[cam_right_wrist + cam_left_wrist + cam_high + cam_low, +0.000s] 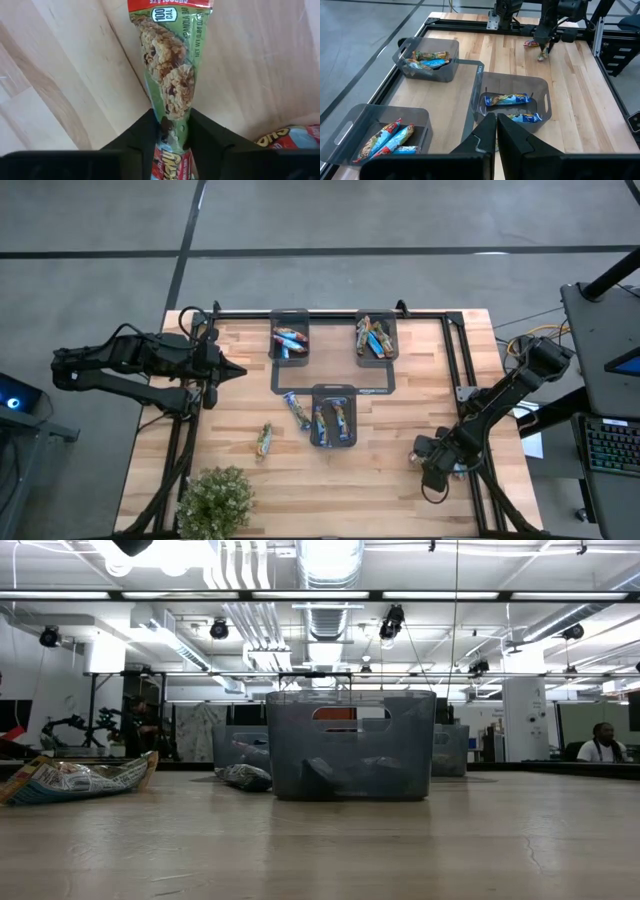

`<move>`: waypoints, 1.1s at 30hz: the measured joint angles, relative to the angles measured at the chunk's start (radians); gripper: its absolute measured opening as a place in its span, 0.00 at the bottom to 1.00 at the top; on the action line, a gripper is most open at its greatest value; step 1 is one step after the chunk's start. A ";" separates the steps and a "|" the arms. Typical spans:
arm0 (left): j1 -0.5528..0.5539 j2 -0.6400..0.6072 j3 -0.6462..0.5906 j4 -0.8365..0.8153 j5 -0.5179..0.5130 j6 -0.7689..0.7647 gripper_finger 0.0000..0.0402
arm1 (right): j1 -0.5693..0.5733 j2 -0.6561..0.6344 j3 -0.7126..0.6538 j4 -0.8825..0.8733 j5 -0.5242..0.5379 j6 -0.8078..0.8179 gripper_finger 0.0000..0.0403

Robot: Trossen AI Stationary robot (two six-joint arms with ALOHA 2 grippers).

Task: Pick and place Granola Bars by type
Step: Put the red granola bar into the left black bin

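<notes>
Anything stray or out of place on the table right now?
Two granola bars lie loose on the wood outside the trays: one against the near tray, another by the plant. The right gripper pinches a green-wrapped bar near the table's right edge, with another bar beside it.

The green-wrapped granola bar [167, 75] in the right wrist view carries a round badge reading "100 CAL", with "GRANOLA BAR" running along its edge and part of "CHOCOLATE" on its red band.

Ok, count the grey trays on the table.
3: in the high view, the upper-left tray, the upper-right tray and the lower tray centred between them. None seems hidden.
</notes>
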 joint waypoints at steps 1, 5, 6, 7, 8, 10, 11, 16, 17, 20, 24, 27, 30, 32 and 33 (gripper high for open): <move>0.000 0.000 0.000 0.000 0.000 0.000 0.00 | 0.000 0.000 0.000 0.001 0.000 0.000 0.22; 0.000 0.000 0.000 0.000 0.000 0.000 0.00 | 0.000 0.000 0.000 0.007 -0.001 0.000 0.17; 0.000 0.000 0.000 0.000 0.000 0.000 0.00 | 0.000 0.000 0.000 0.009 -0.002 0.000 0.16; 0.000 0.000 0.000 0.000 0.000 0.000 0.00 | 0.001 0.001 0.000 0.016 -0.005 0.000 0.16; 0.000 0.000 0.000 0.000 0.000 0.000 0.00 | 0.001 0.001 0.000 0.026 -0.010 0.000 0.15; 0.000 0.000 0.000 0.000 0.000 0.000 0.00 | 0.002 0.001 0.002 0.022 -0.011 0.000 0.14; 0.000 0.000 0.000 0.000 0.000 0.000 0.00 | 0.002 0.001 0.002 0.021 -0.011 0.000 0.14; 0.000 0.000 0.000 0.000 0.000 0.000 0.00 | 0.001 0.000 0.002 0.015 -0.009 0.003 0.13; 0.000 0.000 0.000 0.000 0.000 0.000 0.00 | 0.001 -0.002 0.002 0.014 -0.008 0.004 0.13; 0.000 0.000 0.000 0.000 0.000 0.000 0.00 | 0.000 -0.010 0.009 0.004 -0.003 0.005 0.13; 0.000 0.000 0.000 0.000 0.000 0.000 0.00 | 0.000 -0.035 0.024 -0.002 0.000 0.011 0.13; 0.000 0.000 0.000 0.000 0.000 0.001 0.00 | 0.000 -0.061 0.037 -0.004 0.003 0.022 0.13; 0.000 0.000 0.000 0.000 0.000 0.002 0.00 | 0.000 -0.087 0.049 -0.004 0.009 0.038 0.13; 0.000 0.000 0.000 0.000 0.000 0.002 0.00 | -0.003 -0.100 0.062 -0.003 0.010 0.038 0.13; 0.000 0.000 0.000 0.000 0.000 0.002 0.00 | -0.008 -0.104 0.071 -0.004 0.011 0.038 0.13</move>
